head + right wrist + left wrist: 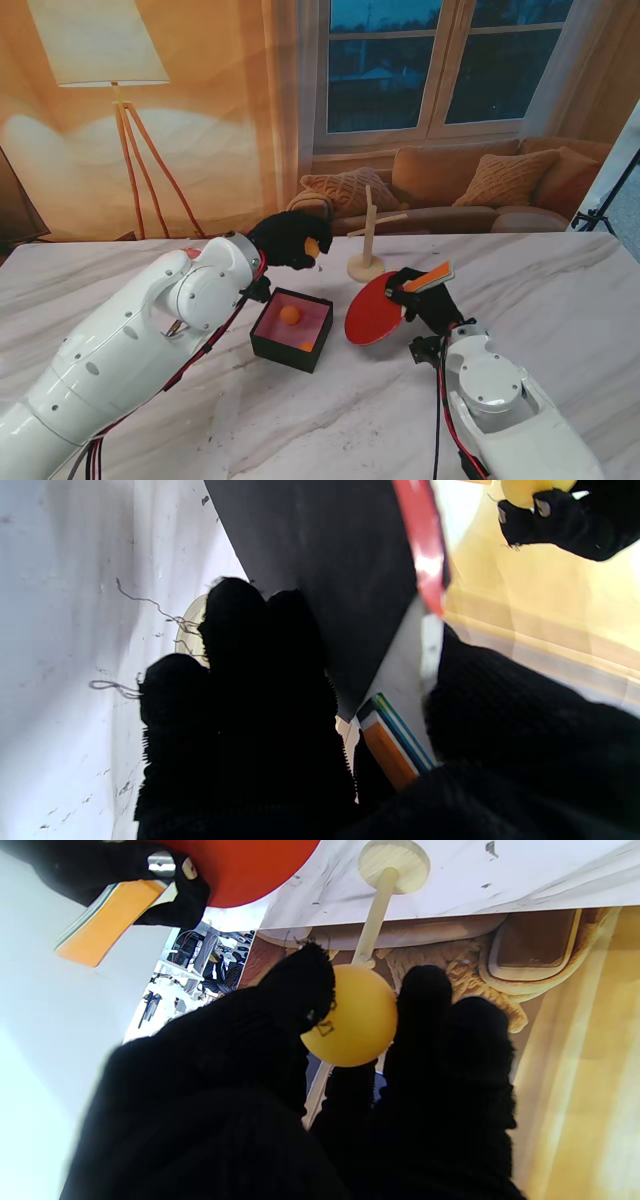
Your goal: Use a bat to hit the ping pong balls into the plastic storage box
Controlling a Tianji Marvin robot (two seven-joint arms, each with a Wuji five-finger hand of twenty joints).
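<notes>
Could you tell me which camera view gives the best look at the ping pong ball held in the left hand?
The left wrist view: the ping pong ball fills the middle, pinched between the left hand's fingers, its printed mark showing. The stand view shows only a small orange sliver; the right wrist view only catches its edge in a corner.

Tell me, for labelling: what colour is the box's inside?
Pink, inside the black-walled box; stand view shows it best.

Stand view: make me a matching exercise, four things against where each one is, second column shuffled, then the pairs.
1. bat
2. ball with the printed mark
3. storage box
4. wooden stand

a. on the table between the two arms
b. upright, farther from me than the bat
c. in the right hand
d. pinched in the left hand fingers

Pairs: 1-c, 2-d, 3-a, 4-b
</notes>
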